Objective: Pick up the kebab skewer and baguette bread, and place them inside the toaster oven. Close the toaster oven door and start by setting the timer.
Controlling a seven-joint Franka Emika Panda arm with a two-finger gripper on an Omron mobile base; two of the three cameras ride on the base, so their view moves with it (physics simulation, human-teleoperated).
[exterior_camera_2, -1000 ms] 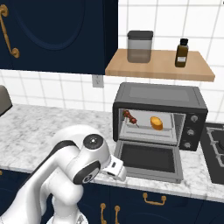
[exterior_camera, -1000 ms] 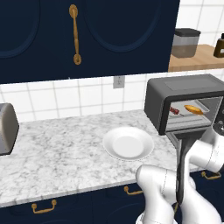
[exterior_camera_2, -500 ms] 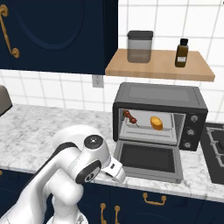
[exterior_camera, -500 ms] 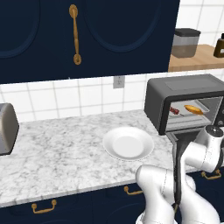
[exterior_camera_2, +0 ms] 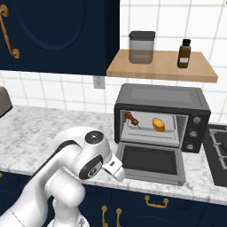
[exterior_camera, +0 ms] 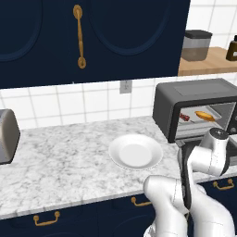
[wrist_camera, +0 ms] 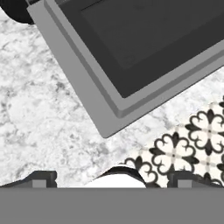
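Observation:
The dark grey toaster oven [exterior_camera_2: 162, 95] [exterior_camera: 194, 90] stands on the marble counter with its door [exterior_camera_2: 150, 160] [wrist_camera: 144, 39] folded down flat. On the rack inside, the kebab skewer [exterior_camera_2: 131, 119] [exterior_camera: 185, 117] lies at the left. The orange-brown baguette bread [exterior_camera_2: 158, 125] [exterior_camera: 205, 115] lies to its right. My gripper [wrist_camera: 116, 179] hangs open and holds nothing. It looks straight down at the counter's front edge, just off the door's front left corner. In the right base view the hand [exterior_camera_2: 113, 168] sits beside that corner, apart from it.
A white plate [exterior_camera: 135, 151] rests on the counter left of the oven, and a silver pop-up toaster [exterior_camera: 7, 136] stands far left. A stove [exterior_camera_2: 217, 150] lies right of the oven. The shelf [exterior_camera_2: 162, 66] above carries a canister and a bottle. Patterned floor [wrist_camera: 188, 144] shows past the counter edge.
My wrist has drifted slightly left in the left base view, staying low by the open door. Skewer, bread and door have not moved.

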